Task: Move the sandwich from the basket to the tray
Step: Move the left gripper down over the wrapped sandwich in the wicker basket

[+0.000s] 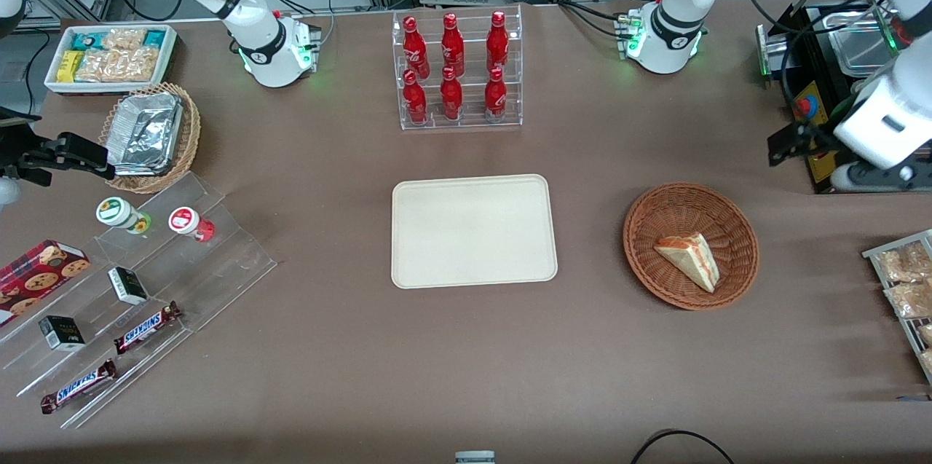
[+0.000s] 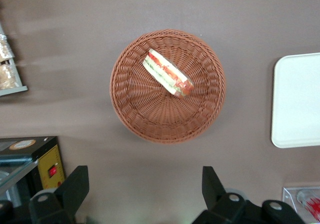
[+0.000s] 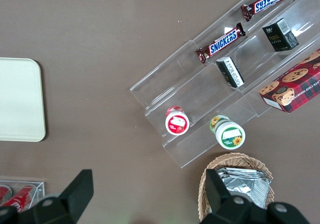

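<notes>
In the round brown wicker basket (image 1: 690, 245) lies the sandwich (image 1: 689, 258), a small wedge of pale bread with red and green filling showing along its edge. It rests inside the bowl, a bit nearer the front camera than the middle of the basket. The basket sits on the brown worktop (image 1: 466, 362), toward the working arm's end. Beside it, near the middle of the worktop, is the flat cream tray (image 1: 474, 231), well apart from the basket. The left arm's hand (image 2: 142, 189) hangs high above the worktop, well away from the basket's rim and not over the sandwich. Its two black fingers (image 2: 75, 186) are spread wide and hold nothing. In the front view this hand seems to be the dark part by the black box at the working arm's end, though that is hard to make out. A clear rack of red soda bottles (image 1: 455, 71) stands farther from the front camera than the tray.
</notes>
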